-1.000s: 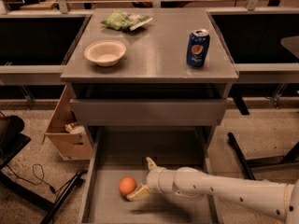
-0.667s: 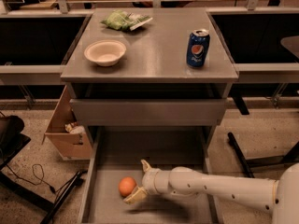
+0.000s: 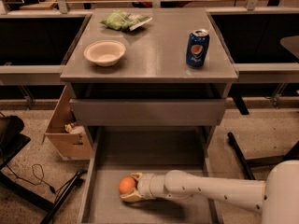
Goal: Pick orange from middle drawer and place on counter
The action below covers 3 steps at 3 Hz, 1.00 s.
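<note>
The orange (image 3: 125,185) lies at the front left of the middle drawer (image 3: 149,155), which is pulled out low in front of the cabinet. My gripper (image 3: 131,187) reaches in from the right on a white arm. Its two tan fingers (image 3: 130,198) sit above and below the orange and are closing on it. The orange rests on the drawer floor. The counter (image 3: 154,45) is the grey cabinet top above.
A white bowl (image 3: 105,52), a blue soda can (image 3: 197,48) and a green bag (image 3: 122,20) stand on the counter. A shut drawer front (image 3: 147,112) is above the open drawer. A cardboard box (image 3: 65,134) and cables (image 3: 28,176) are on the floor at left.
My gripper has moved left along the drawer floor to the orange, and its fingers are closing in around it.
</note>
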{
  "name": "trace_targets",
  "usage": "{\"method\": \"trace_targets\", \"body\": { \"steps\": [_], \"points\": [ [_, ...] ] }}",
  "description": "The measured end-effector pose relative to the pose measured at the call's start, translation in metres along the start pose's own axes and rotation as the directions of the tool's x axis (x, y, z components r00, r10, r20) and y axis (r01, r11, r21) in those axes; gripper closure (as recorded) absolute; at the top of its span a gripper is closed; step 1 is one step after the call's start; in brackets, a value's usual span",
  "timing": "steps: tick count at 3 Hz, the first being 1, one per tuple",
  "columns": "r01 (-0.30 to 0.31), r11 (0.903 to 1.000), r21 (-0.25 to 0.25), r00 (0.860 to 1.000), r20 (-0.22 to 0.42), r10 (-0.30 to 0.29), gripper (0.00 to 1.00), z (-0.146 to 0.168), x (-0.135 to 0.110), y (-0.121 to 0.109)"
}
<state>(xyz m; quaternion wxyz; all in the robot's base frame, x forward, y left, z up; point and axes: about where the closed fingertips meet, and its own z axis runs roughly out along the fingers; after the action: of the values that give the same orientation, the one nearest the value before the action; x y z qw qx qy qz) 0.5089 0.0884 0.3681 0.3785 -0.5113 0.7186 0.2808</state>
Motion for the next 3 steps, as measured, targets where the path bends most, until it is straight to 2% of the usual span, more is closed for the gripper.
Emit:
{"method": "trace_targets", "body": {
  "steps": [1,2,3],
  "points": [
    [0.002,0.9998,-0.02,1.0,0.019,-0.002,0.66,0.008,-0.006,0.008],
    [-0.027,0.9996,-0.005,0.999,0.047,0.028,0.89,-0.003,-0.029,0.008],
    [-0.107,0.9939,0.026,0.994,0.024,0.107,1.0,-0.029,-0.057,0.014]
  ]
}}
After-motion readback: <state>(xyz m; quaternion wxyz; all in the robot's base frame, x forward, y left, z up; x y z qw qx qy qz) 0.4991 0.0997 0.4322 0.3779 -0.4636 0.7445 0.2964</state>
